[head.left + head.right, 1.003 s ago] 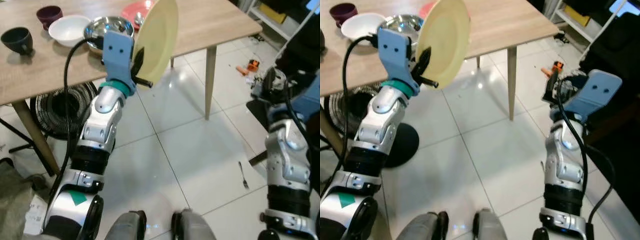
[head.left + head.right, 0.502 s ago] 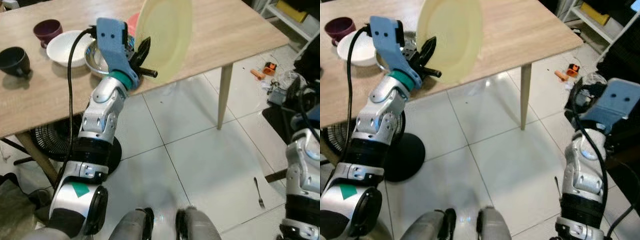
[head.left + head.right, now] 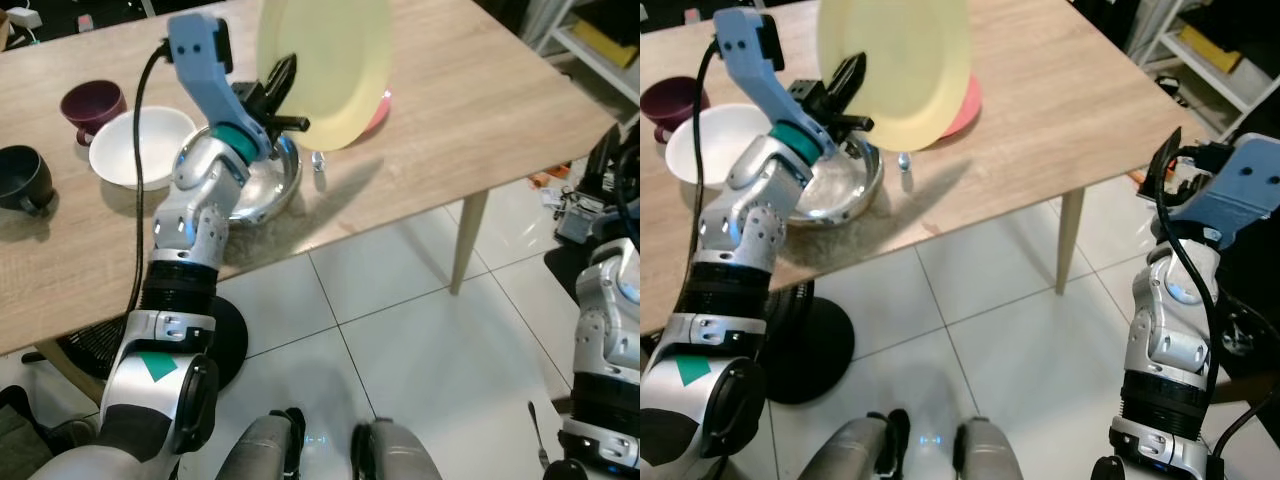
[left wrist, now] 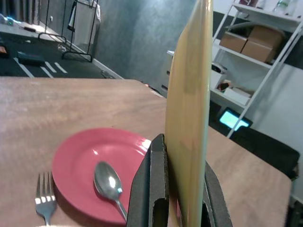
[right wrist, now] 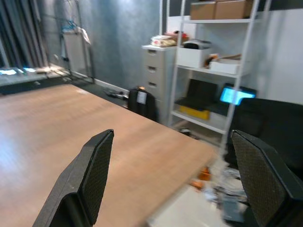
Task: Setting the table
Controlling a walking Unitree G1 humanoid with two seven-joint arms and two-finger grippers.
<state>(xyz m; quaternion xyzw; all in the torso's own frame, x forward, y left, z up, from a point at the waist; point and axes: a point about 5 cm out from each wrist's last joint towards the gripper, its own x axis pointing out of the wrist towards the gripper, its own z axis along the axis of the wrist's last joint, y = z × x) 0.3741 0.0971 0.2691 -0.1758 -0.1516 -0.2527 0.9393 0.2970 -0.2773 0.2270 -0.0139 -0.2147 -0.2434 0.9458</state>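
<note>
Left hand (image 3: 283,95) holds yellow plate (image 3: 325,62) above wooden table (image 3: 480,90).

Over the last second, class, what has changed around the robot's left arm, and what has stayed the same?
The left claw has carried the pale yellow plate from the table's edge out over the red plate. It stays shut on the plate, held on edge. The right claw stays open.

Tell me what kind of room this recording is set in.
Probably a home dining area doubling as a workspace: a wooden table set with a red plate and a white bowl, white shelving with boxes beyond, tiled floor.
</note>
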